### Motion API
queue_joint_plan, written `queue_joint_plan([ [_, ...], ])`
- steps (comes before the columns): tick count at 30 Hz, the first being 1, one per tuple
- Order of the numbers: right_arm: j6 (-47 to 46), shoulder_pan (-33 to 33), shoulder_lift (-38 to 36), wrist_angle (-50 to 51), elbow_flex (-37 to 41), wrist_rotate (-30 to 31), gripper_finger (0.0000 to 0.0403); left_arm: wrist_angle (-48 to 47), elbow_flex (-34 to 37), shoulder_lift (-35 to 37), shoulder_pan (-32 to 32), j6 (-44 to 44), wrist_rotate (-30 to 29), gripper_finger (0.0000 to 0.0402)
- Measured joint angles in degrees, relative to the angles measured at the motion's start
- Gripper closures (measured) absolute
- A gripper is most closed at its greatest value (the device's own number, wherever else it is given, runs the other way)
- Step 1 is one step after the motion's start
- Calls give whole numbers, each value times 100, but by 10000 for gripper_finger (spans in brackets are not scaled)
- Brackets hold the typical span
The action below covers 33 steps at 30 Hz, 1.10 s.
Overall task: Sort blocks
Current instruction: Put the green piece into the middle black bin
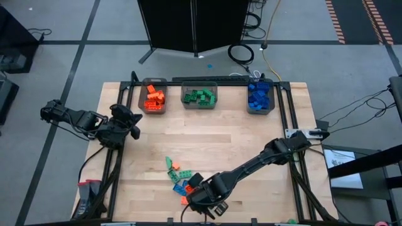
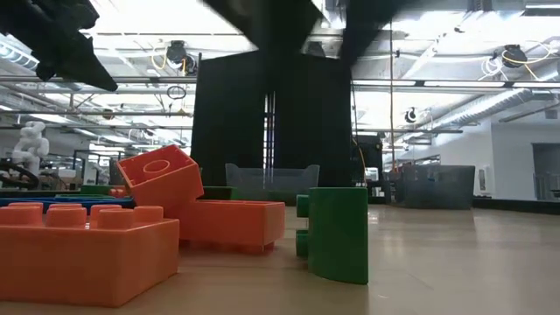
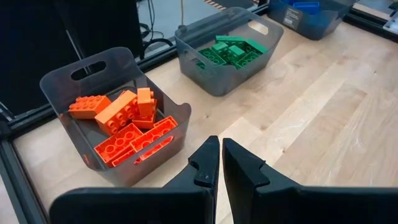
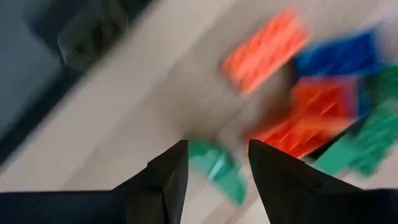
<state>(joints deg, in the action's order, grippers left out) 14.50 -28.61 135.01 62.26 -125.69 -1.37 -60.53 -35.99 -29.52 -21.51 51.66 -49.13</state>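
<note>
A loose pile of orange, green and blue blocks lies on the wooden table near its front edge. In the low view, orange blocks and a green block stand close up. My right gripper hangs over the near right side of the pile. It is open, with a green block showing on the table below the gap. My left gripper waits at the table's left, shut and holding nothing, near the bin of orange blocks.
Three grey bins stand in a row at the far edge: orange blocks, green blocks, blue blocks. Bare wood lies between the bins and the pile. A black frame runs around the table.
</note>
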Motion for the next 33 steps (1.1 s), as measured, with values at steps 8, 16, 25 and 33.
queue_joint_plan([
  [8, -62, -2, -53, -240, 1122, 37, 239, 1, 0, -11, 1, 7, -2, 378],
  [16, -614, -10, -143, -265, 1206, 366, 239, 2, 0, -13, -1, 2, 72, 378],
  [25, -507, 1, -233, -286, 971, 586, 239, 0, 0, -15, -1, 0, 72, 378],
  [33, -128, 51, -235, -350, 1033, 605, 235, 2, 0, -15, -1, -2, 72, 378],
])
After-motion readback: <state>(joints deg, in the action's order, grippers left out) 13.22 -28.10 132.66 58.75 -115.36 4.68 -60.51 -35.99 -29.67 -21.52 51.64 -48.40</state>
